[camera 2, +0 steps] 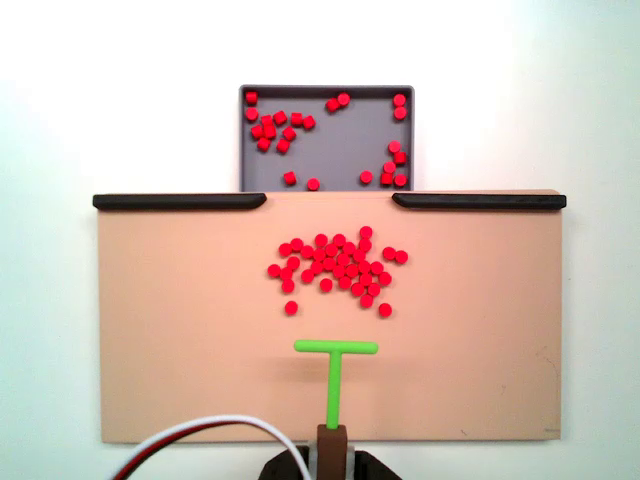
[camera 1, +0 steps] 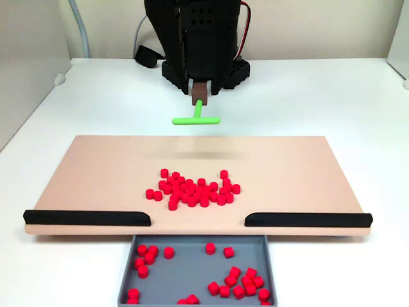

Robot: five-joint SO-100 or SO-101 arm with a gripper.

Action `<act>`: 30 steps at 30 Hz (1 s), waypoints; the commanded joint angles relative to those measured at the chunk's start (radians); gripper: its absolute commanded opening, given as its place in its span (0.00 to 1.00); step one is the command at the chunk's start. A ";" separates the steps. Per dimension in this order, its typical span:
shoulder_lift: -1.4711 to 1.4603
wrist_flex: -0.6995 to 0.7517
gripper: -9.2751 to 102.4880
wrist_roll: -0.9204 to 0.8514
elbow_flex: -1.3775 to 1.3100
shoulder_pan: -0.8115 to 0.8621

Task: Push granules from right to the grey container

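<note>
A loose pile of red granules (camera 1: 192, 190) (camera 2: 340, 265) lies mid-board on the beige board (camera 1: 96, 173) (camera 2: 170, 330). More granules are scattered inside the grey container (camera 1: 192, 272) (camera 2: 340, 140), which sits against the board's edge at the gap between two black strips. My gripper (camera 1: 199, 89) (camera 2: 332, 440) is shut on the brown block at the stem end of a green T-shaped pusher (camera 1: 196, 119) (camera 2: 336, 347). The pusher's crossbar hangs on the arm's side of the pile, a short gap away from the nearest granules, with the pile between it and the container.
Two black strips (camera 1: 86, 217) (camera 1: 307, 219) (camera 2: 180, 201) (camera 2: 478, 201) line the board's container-side edge, leaving a central opening. The arm's black base (camera 1: 198, 38) stands beyond the board on the white table. Red and white cables (camera 2: 200, 435) trail by the arm.
</note>
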 commanded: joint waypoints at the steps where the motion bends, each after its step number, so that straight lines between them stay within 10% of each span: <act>1: 0.048 0.005 0.08 0.018 -0.023 -0.005; 30: 0.046 0.005 0.08 0.089 -0.023 -0.049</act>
